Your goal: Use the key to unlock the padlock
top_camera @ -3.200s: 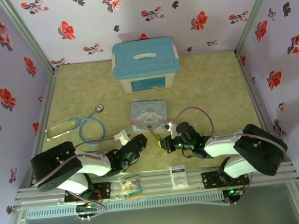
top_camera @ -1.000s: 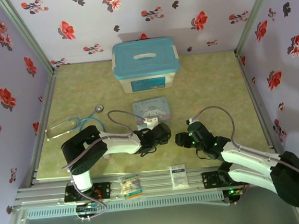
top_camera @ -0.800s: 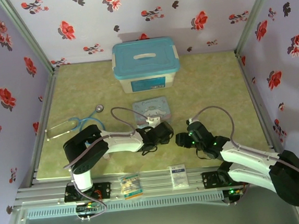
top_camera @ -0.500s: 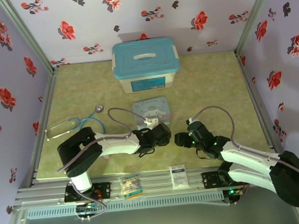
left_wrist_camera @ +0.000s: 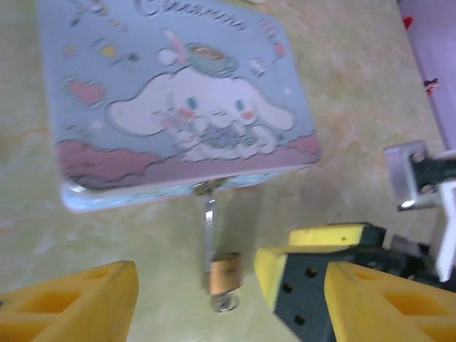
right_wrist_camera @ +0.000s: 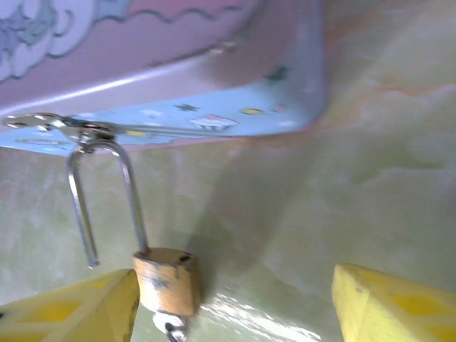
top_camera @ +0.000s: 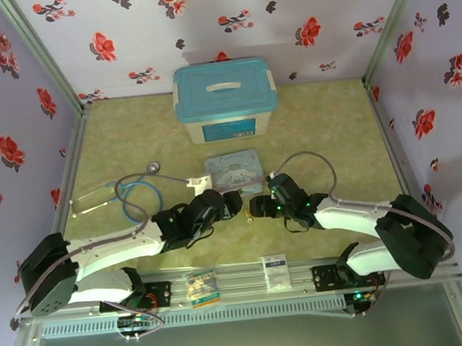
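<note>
Two grippers, both mine, face each other nose to nose at the near edge of the cartoon tin [top_camera: 232, 171], in the middle of the table [top_camera: 333, 132]: my left gripper [top_camera: 231, 208] and my right gripper [top_camera: 254, 209].

My left jaws stand wide apart and hold nothing. Their yellow fingers [left_wrist_camera: 71, 303] sit in the lower corners of the left wrist view. The padlock [left_wrist_camera: 224, 271] lies on the table in the gap between them and touches neither. Its shackle [left_wrist_camera: 209, 224] runs up to the hasp [left_wrist_camera: 203, 189] on the tin's near wall and hooks through it. A small silvery bit at the lower end of the brass body looks like the key [left_wrist_camera: 224, 303], but it is too blurred for me to tell how deep it sits. Just right of the padlock in that view is a yellow-and-black finger of my right gripper.

My right jaws are spread wide too, with nothing gripped between them. In the right wrist view the brass body lies just beside the finger at the left of the picture; I cannot tell whether they touch. One leg of the shackle goes into the body, and the other ends free beside it.

Behind the tin stands a white box [top_camera: 225, 101] with a blue lid. A stethoscope [top_camera: 132, 194] lies to the left, well apart from the padlock.
</note>
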Robot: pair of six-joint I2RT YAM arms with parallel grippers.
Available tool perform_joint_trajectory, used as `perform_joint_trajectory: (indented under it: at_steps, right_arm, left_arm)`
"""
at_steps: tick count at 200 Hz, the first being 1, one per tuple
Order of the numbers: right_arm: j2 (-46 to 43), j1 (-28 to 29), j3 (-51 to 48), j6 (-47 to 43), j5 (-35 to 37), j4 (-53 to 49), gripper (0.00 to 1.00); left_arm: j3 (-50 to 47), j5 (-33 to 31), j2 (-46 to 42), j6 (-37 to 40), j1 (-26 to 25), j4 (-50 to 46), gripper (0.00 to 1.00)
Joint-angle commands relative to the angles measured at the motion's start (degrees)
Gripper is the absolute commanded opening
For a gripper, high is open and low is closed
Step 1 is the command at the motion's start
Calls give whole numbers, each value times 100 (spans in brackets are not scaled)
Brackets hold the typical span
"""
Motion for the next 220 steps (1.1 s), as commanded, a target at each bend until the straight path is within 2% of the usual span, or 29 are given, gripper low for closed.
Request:
perform_joint_trajectory:
  at_steps: [1,16,47,69,104,133,191,220]
  right_arm:
    - [288,38,248,-112,-290,510,71]
    - [538,44,347,-73,-434,611,69]
    - [917,62,453,-186,-347,625,56]
    - [976,55,396,-300,-418,953,55]
    - [1047,71,534,-476,-401,902,54]
    - [1287,134,727,-638,-353,663,46]
    - [1461,228,628,-596,-373,894,39]
    - [1539,205,503,-529,-438,1139,30]
  left_arm:
    - [-397,-99,-202,-92,90,375,70]
    - [-539,-35,-218,-165,110,458,69]
    - [-757,4,-256,-278,116,635,69]
    - [-925,0,-296,-340,119,902,69]
    - [-941,2,-270,-361,129,916,69]
    - [-961,-18,-277,-351,136,947,69]
    - [-1081,-18,-276,-441,154,1031,69]
    - [-1115,-22,-269,-466,162,1069,69]
